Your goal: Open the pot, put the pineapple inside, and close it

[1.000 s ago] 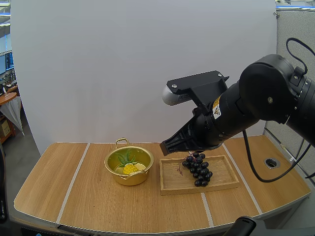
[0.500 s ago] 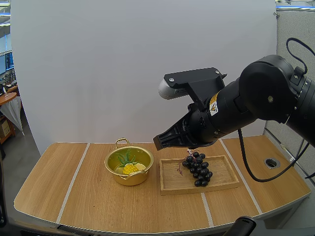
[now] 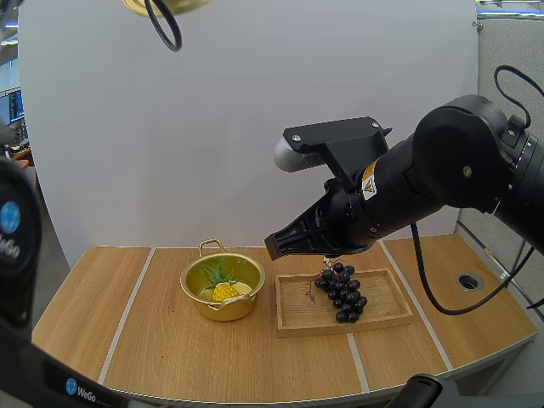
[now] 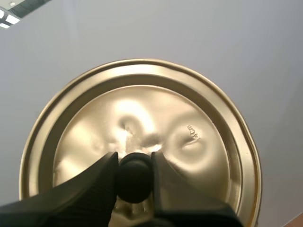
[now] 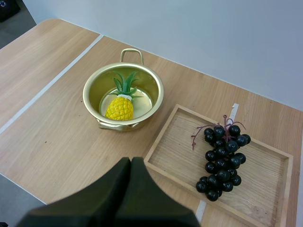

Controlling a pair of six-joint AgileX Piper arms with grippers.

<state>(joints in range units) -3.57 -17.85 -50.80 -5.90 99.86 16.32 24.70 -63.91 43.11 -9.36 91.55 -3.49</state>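
Pineapple [image 5: 119, 108] lies in the pot [image 5: 151, 89]. Left jaws clamp the lid's [image 4: 189, 118] knob [image 4: 135, 176] for closing; right jaws meet, empty.

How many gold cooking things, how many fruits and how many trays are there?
Gold cooking things: 2, the pot and the lid
Fruits: 2, the pineapple and the bunch of grapes
Trays: 1, the tray
Total: 5
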